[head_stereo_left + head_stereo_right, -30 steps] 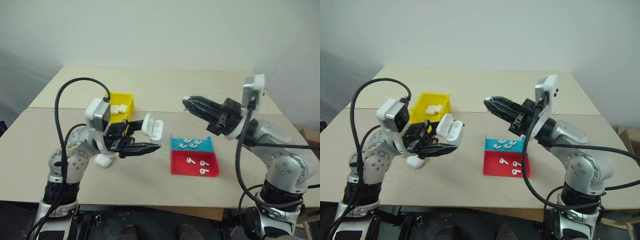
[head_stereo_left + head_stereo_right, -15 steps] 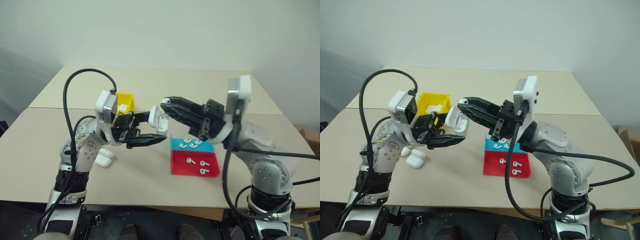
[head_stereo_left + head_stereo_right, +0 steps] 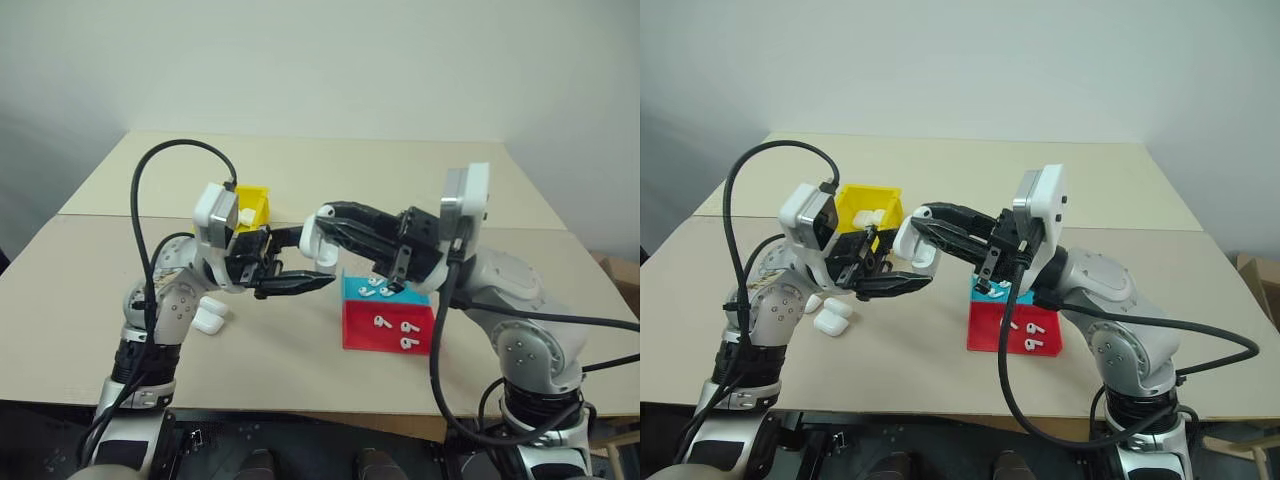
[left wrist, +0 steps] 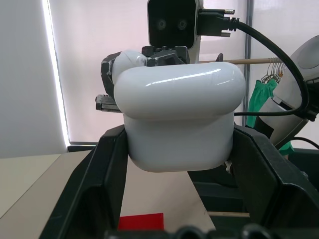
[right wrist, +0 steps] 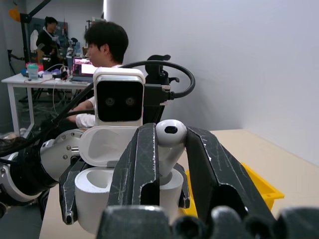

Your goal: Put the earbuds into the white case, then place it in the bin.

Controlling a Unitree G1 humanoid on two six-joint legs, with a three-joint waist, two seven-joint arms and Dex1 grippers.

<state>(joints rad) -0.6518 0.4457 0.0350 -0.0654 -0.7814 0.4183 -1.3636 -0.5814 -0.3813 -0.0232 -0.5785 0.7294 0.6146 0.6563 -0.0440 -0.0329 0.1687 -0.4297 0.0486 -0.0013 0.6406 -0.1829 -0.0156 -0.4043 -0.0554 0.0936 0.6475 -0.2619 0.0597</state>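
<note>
The left gripper is clamped on the white case, held above the table with its lid hinged open toward the right arm, evidently to present the wells for loading. The right gripper, reaching leftward, pinches one earbud stem-down at the case's mouth. The bin sits at the far left, behind the left arm. More earbuds lie in the blue tray and red tray.
</note>
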